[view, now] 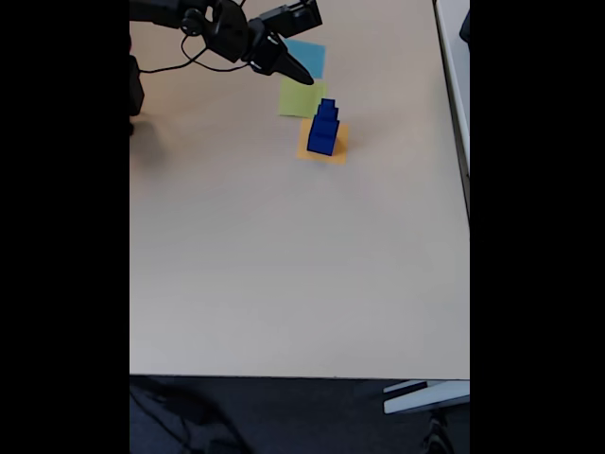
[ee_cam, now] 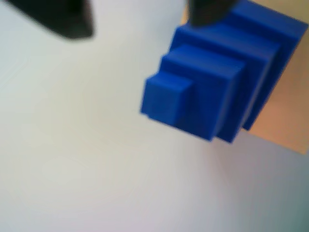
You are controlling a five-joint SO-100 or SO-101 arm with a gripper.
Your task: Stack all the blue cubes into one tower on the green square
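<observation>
Nearby, tower [view: 322, 130] on orange square [view: 338, 152], gripper [view: 301, 75] nearly shut and empty above

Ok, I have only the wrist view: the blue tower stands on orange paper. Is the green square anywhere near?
Observer: Yes. In the fixed view the green square lies bare, right beside the orange square.
Operator: And where is the gripper?
Observer: The gripper is up by the green square and a light-blue square, apart from the tower.
</observation>
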